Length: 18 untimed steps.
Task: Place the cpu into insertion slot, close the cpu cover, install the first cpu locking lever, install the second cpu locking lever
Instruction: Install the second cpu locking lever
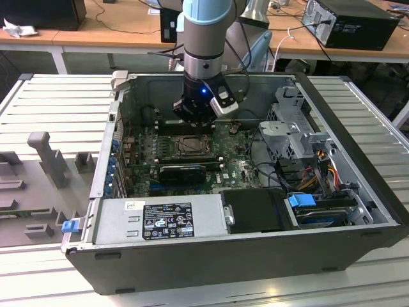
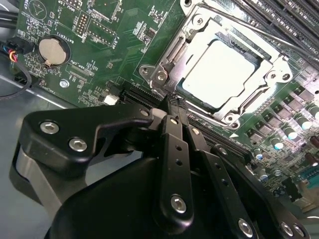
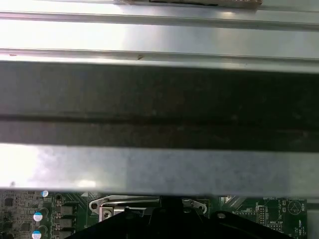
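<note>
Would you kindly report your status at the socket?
Pincer shut, empty, tips at the cpu cover edge. Cpu seated, cover down over it. Nothing in the way.

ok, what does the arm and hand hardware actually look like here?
The arm has pale blue joint caps over a silver metal tube, with dark cables running alongside. Its wrist block is black with a small blue light and a white-grey camera unit clipped on. The hand is matte black, with slim linkage fingers studded with silver screws.

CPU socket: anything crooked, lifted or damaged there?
Nothing stands out. The cpu lies flat and square in the socket, with the cover down around it. The gripper sits shut at the socket's edge.
</note>
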{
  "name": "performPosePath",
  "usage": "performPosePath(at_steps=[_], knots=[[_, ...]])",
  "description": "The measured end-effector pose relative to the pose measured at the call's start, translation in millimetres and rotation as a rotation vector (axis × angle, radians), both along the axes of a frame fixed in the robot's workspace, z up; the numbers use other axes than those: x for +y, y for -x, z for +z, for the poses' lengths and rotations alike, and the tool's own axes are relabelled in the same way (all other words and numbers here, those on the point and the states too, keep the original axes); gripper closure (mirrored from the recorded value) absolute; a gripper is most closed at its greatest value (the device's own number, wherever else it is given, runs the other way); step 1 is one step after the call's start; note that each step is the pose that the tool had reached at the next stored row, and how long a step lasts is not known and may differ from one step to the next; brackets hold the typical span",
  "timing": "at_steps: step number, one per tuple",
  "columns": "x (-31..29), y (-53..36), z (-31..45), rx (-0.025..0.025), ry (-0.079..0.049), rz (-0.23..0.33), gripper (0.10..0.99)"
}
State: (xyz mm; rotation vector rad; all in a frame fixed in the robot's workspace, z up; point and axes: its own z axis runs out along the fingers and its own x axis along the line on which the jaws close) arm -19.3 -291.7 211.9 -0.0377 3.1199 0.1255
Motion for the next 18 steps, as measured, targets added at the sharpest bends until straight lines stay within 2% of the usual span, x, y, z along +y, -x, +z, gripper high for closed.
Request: performPosePath(at_steps=[12,18], knots=[[-1.0,0.0,1.5,0.0,0.0,0.0,0.98],[-1.0,0.0,6.8,0.0,0.0,0.0,0.98]])
